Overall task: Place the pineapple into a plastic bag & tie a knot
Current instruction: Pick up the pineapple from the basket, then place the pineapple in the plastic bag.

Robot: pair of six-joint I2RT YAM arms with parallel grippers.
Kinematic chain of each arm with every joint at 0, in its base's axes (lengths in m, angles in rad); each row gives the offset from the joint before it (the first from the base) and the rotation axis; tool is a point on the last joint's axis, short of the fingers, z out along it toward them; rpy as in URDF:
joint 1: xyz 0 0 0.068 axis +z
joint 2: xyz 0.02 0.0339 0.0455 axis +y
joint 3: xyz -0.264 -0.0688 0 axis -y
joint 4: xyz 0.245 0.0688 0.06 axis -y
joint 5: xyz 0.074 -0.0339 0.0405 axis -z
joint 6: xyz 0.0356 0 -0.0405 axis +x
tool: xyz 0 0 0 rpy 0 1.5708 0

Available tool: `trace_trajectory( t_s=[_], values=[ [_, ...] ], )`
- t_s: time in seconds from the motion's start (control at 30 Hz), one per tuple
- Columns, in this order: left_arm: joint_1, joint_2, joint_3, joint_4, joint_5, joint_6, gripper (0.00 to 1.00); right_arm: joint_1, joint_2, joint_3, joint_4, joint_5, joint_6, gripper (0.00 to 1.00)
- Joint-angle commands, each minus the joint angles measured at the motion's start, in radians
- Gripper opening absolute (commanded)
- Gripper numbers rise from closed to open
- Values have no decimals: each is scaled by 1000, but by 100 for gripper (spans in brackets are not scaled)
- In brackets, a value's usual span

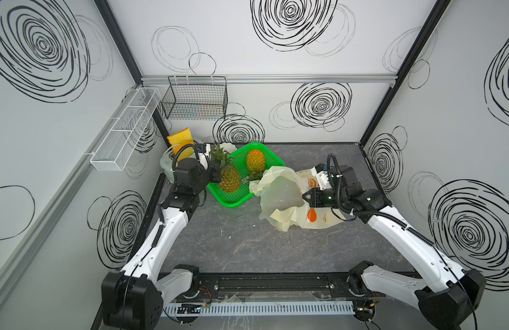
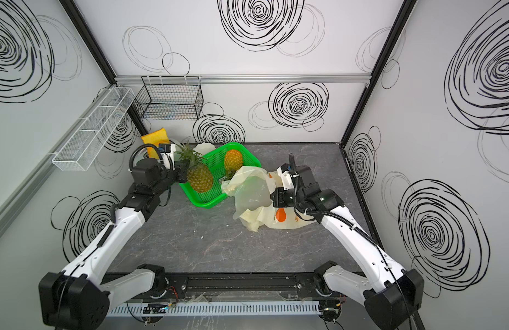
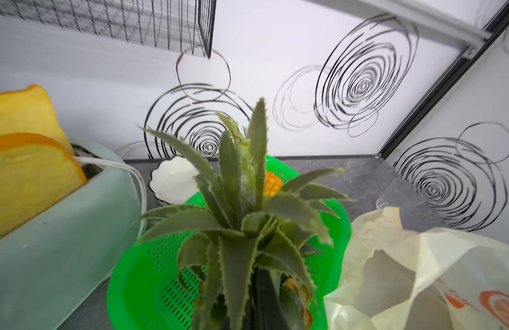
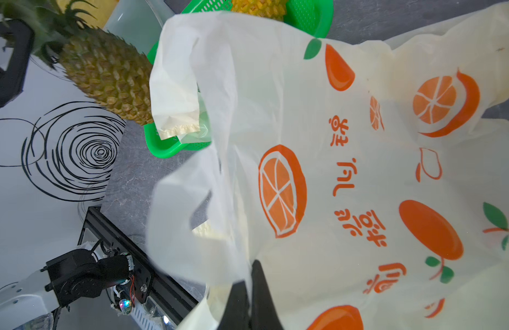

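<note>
Clamped left gripper [image 1: 215, 172] on crown of scaly golden pineapple [image 1: 229, 179], right gripper [image 1: 305, 197] on rim of pale-yellow plastic bag [image 1: 279, 197] (mouth held open for loading).

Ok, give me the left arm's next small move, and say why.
Probably carry the pineapple sideways toward the plastic bag. The left gripper is shut on its crown, with the fruit crown-up over the green basket, and the right gripper is pinching the bag's rim, holding its mouth open toward the basket.
</note>
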Motion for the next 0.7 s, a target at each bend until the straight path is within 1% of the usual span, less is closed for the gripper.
trace_trajectory(
  t_s=[0.0, 0.1, 0.13, 0.17, 0.27, 0.33, 0.43, 0.53, 0.6, 0.67],
  values=[
    [2, -125, -14, 113, -14, -107, 0, -5, 15, 55, 8, -40, 40, 0],
    [-35, -217, -48, 113, 9, -178, 0, -6, 35, 74, 9, -64, 52, 0],
    [-57, -248, -64, 115, 15, -190, 0, -7, 39, 77, 6, -69, 51, 0],
    [-78, -275, -77, 115, 16, -228, 0, -6, 42, 78, 5, -71, 49, 0],
    [-192, -359, -138, 146, -24, -277, 0, -9, 41, 67, 7, -84, 43, 0],
    [-301, -389, -182, 209, -68, -314, 0, -9, 37, 57, 9, -98, 36, 0],
    [-479, -375, -217, 316, -154, -329, 0, -9, 29, 39, 6, -113, 24, 0],
    [-620, -324, -246, 459, -228, -313, 0, -7, 12, 21, 7, -109, 25, 0],
    [-663, -276, -253, 549, -254, -310, 0, -8, 1, 11, 12, -109, 31, 0],
    [-676, -221, -252, 638, -258, -309, 0, -9, -5, 3, 17, -112, 39, 0]
  ],
)
